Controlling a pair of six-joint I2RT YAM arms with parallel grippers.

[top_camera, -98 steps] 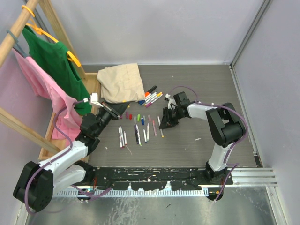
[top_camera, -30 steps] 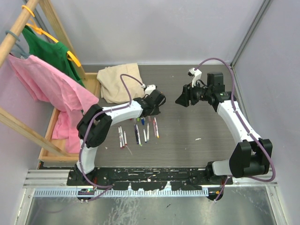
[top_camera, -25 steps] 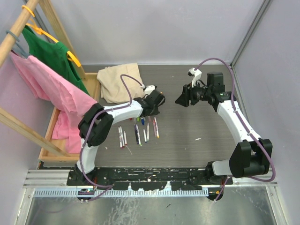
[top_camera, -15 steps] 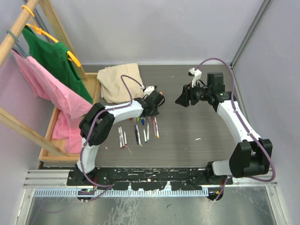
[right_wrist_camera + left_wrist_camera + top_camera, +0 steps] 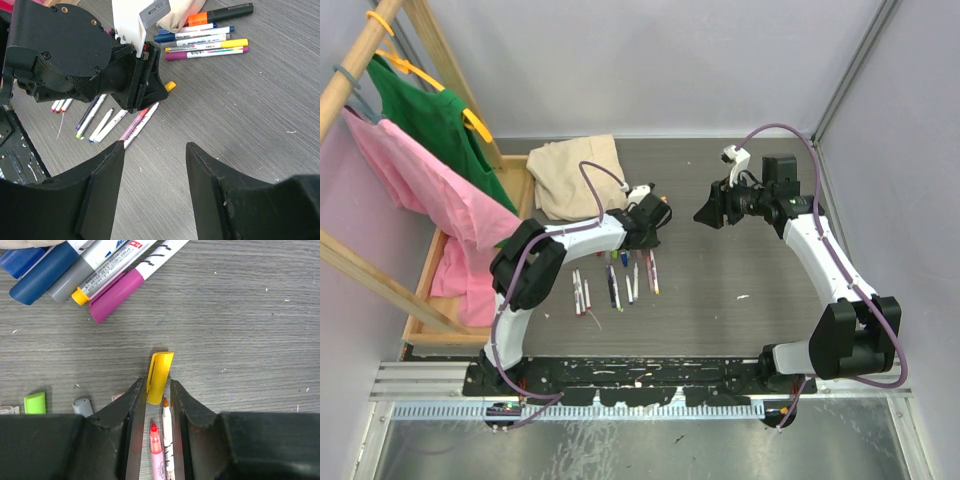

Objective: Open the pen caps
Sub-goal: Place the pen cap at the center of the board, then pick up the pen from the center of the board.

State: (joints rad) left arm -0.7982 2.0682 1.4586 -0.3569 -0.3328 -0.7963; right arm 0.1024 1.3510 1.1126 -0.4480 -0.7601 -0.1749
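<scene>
The grey wood-grain table [image 5: 740,265] bears uncapped pens [image 5: 616,285], loose caps [image 5: 159,371], capped markers [image 5: 205,42] and a beige cloth [image 5: 575,178].

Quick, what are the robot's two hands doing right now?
Left gripper: slightly open, jaws loosely around the yellow cap.
Right gripper: open, empty.

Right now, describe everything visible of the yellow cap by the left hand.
The yellow cap is a small tube of glossy plastic with a flat clip along one side. Off any pen, it lies on its side on the grey wood-grain table. Its near end sits between the narrowly parted fingertips of the left hand; a gap shows on one side, and contact on the other I cannot tell. An uncapped pen's orange tip lies right beside that end.
</scene>
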